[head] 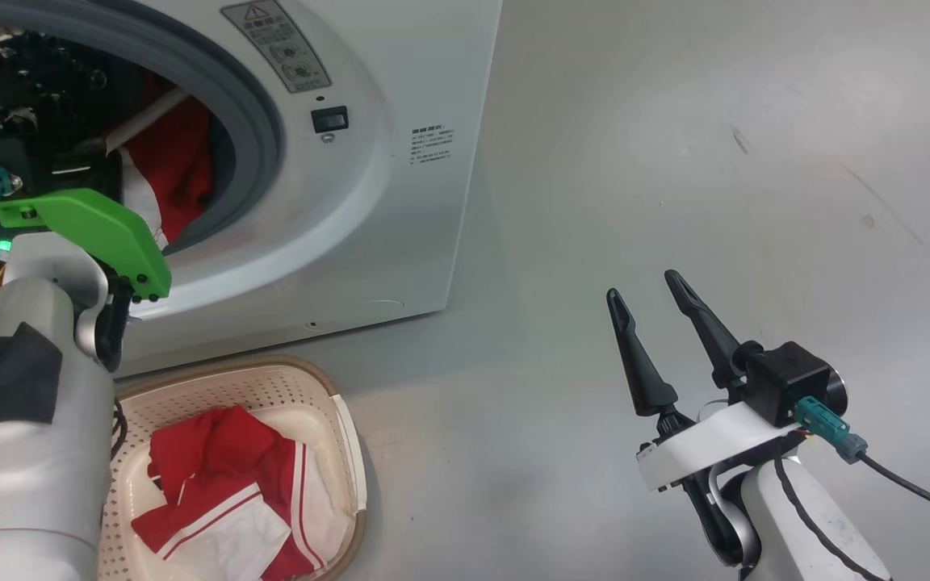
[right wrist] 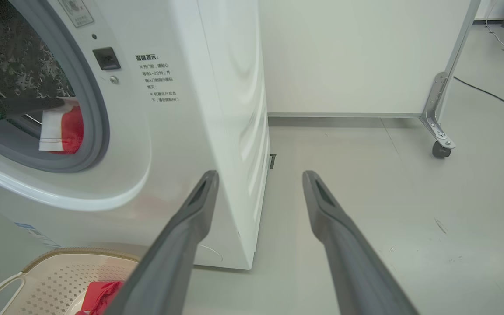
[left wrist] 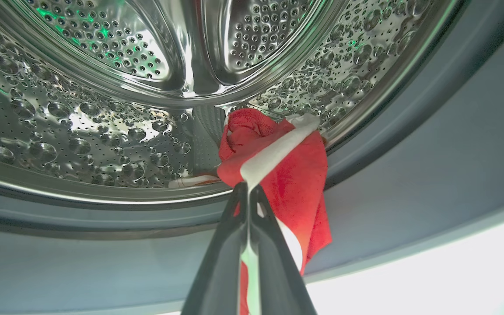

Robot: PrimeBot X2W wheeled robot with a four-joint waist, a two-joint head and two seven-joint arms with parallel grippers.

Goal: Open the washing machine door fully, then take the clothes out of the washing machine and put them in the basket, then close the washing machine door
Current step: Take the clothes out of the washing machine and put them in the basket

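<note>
The washing machine (head: 384,202) is being emptied, its drum mouth ringing the left hand (left wrist: 248,189). The basket (head: 348,436) is sitting below and behind that hand, red clothes (head: 223,468) already lying in it. A red-and-white garment (left wrist: 295,175) is being pinched by its white band between the shut fingers. It is best drawn back slowly over the grey seal (left wrist: 409,175), lest trailing cloth be snagged. The right hand (head: 641,284) is being held wide open, empty, well apart.

The drum (left wrist: 81,127) is shiny perforated steel ringed by a matt grey rubber seal (head: 261,121), the washing machine (head: 408,210) glossy white, the clothes (left wrist: 298,183) soft red cloth, the basket (head: 287,386) perforated cream plastic.
</note>
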